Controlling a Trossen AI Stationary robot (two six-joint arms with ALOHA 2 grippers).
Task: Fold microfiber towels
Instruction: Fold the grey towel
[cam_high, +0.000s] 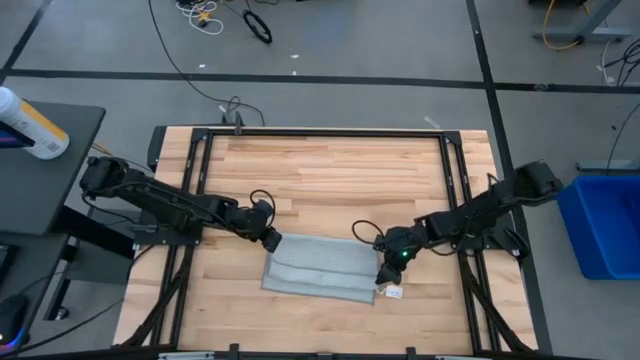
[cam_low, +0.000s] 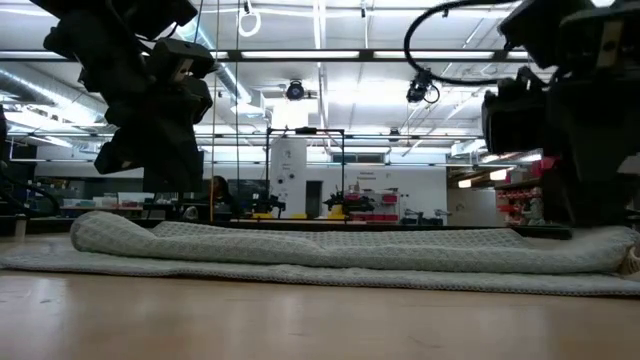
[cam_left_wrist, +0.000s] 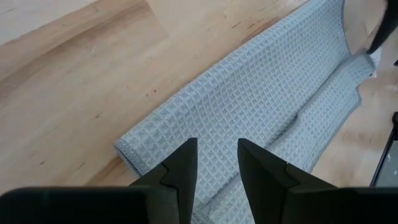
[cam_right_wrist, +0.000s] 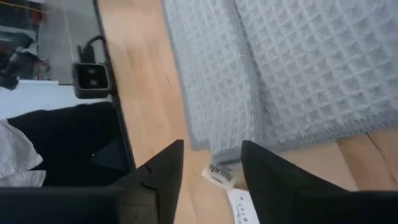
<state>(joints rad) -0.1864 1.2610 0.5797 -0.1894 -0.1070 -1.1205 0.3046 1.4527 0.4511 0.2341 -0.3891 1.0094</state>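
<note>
The light grey-blue microfiber towel (cam_high: 322, 268) lies flat on the wooden table (cam_high: 330, 170) near its front edge, folded over itself, with a strip of the lower layer showing along the near side. A white tag (cam_right_wrist: 219, 176) sticks out at its right near corner. My left gripper (cam_left_wrist: 217, 165) is open and hovers over the towel's left end (cam_left_wrist: 149, 146), clear of it in the low view. My right gripper (cam_right_wrist: 211, 165) is open over the right near corner (cam_right_wrist: 224, 149), one finger on either side of the corner and the tag.
A blue bin (cam_high: 605, 225) stands off the table's right side. A black side table (cam_high: 40, 170) with a white bottle (cam_high: 30, 125) stands off the left side. Black frame rails (cam_high: 330, 132) run along the table's edges. The far half of the tabletop is bare wood.
</note>
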